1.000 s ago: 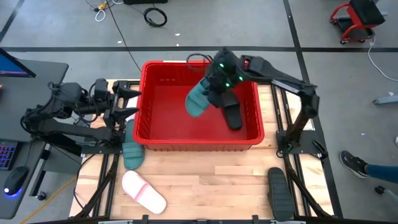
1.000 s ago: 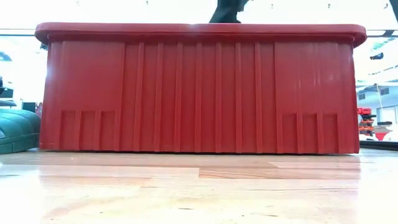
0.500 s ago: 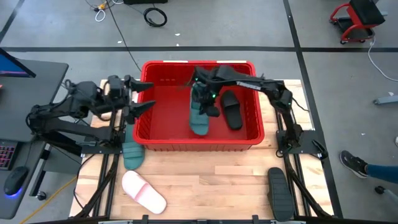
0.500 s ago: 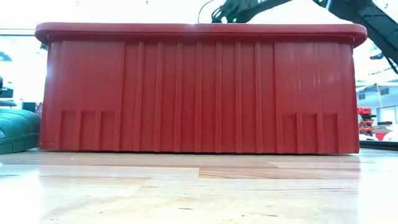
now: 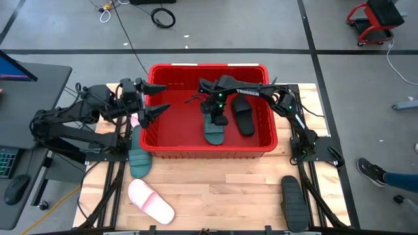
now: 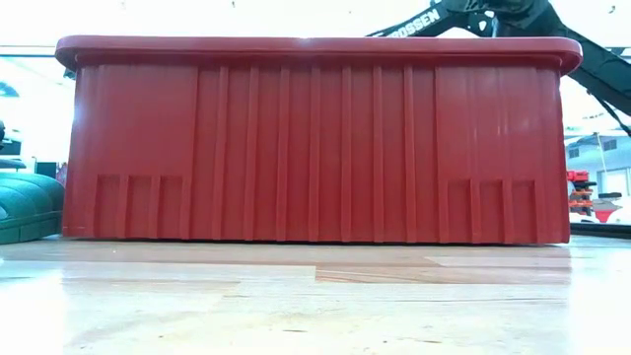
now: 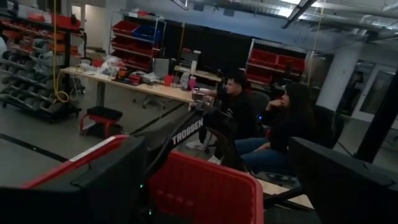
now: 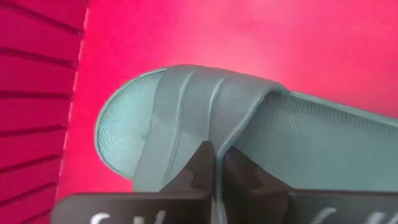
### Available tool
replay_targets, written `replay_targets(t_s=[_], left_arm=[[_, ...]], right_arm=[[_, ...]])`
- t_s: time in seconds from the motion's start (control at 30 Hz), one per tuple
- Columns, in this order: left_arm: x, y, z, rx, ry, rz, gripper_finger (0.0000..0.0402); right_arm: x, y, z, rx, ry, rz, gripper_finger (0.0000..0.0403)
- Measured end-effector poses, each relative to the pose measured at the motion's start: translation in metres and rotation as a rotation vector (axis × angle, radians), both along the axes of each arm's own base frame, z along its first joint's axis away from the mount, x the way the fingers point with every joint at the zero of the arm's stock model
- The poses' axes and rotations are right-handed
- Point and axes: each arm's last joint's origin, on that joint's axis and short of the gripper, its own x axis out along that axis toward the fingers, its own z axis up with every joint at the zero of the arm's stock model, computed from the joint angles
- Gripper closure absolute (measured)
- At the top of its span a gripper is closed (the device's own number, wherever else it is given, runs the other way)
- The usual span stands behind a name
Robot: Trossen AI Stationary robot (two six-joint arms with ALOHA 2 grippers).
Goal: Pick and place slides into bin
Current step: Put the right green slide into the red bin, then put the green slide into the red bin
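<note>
— So, which way is that teal slide (image 5: 214, 130) lying in the red bin (image 5: 151, 98)?

— Lengthwise front to back, from where I stand. Its rounded end sits toward the bin's near wall, on the bare-table side, and the other end runs up under the right gripper (image 5: 216, 113). The black slide (image 5: 243, 116) lies just beside it on the right, tilted a little, also on the bin floor.

— And the right gripper, is it gripping?

— Yes, the two dark fingers (image 8: 239, 174) are pinched together on the teal slide's wide strap; you can see the strap fabric squeezed between them. That arm reaches down into the bin from the right.

— The left one?

— The left gripper (image 5: 151, 101) hovers at the bin's left rim, fingers spread as wide as they go, with nothing between them.

— What is still out on the table?

— Another teal slide (image 5: 138, 160) just outside the bin's front left corner, a pale pink slide (image 5: 150, 202) nearer the table's front edge, and a second black slide (image 5: 292, 202) well apart at the front right, pointing front to back. There is something pale pink (image 5: 135, 120) beside the left gripper, but I cannot tell what it is.
</note>
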Motion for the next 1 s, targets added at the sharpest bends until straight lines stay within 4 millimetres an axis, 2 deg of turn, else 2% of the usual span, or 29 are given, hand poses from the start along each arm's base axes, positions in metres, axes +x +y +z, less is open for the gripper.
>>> replay_targets(t_s=[0.5,0.6,0.77,1.0], left_arm=[[-0.007,0.000,0.001,0.047,0.011,0.004,0.0005],[-0.010,0.000,0.001,0.048,0.013,0.004,0.0005],[-0.018,-0.001,-0.005,0.063,0.092,0.004,0.0005],[-0.029,-0.006,-0.007,0.022,0.109,-0.080,0.0005]], right_arm=[[0.004,-0.003,0.003,-0.046,-0.038,-0.028,0.0307],[0.004,-0.001,0.010,-0.060,-0.043,-0.036,0.0289],[0.001,0.005,0.040,-0.133,-0.096,-0.098,0.0259],[-0.010,0.021,0.102,-0.196,-0.219,-0.276,0.0232]])
